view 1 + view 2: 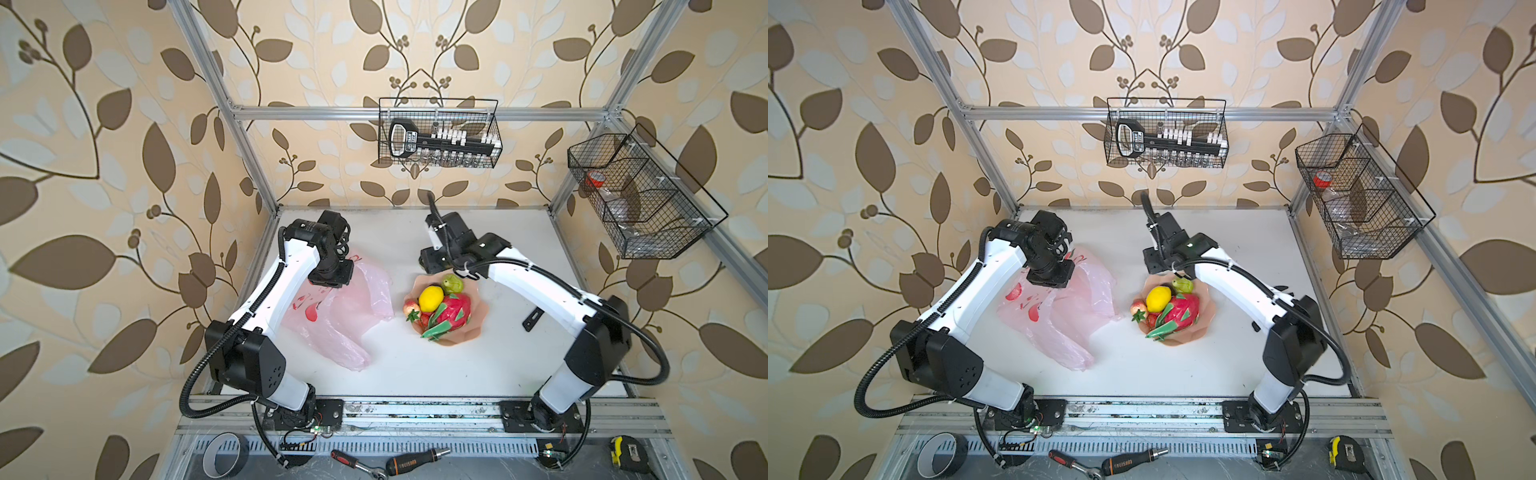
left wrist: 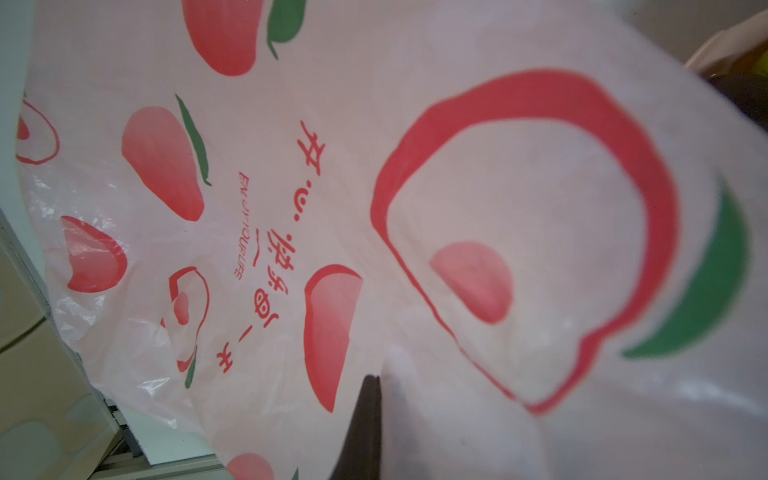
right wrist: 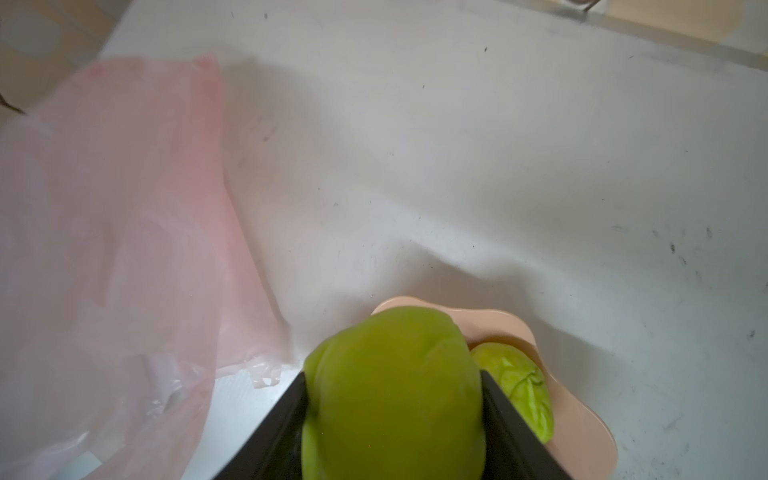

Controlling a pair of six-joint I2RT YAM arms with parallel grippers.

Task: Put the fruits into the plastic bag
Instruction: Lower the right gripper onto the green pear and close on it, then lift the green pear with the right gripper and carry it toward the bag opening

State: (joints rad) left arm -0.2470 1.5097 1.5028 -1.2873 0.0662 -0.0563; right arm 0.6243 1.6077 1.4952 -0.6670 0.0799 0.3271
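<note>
The pink plastic bag (image 1: 345, 320) (image 1: 1067, 320) lies crumpled on the left of the white table. My left gripper (image 2: 376, 380) is shut on a fold of it; only one dark finger shows, with film over the other. Its red apple prints (image 2: 528, 232) fill the left wrist view. The fruits sit in a peach bowl (image 1: 478, 320): a yellow lemon (image 1: 431, 299), a dragon fruit (image 1: 457, 309) and a strawberry (image 1: 411, 308). My right gripper (image 3: 392, 376) is shut on the green pear (image 3: 395, 395) over the bowl's far rim (image 3: 515, 328). Another green fruit (image 3: 517, 386) lies beside it.
A black bracket (image 1: 532, 320) lies on the table right of the bowl. Wire baskets hang on the back wall (image 1: 440, 133) and the right frame (image 1: 636, 195). Tools and a tape roll (image 1: 226, 455) lie below the front rail.
</note>
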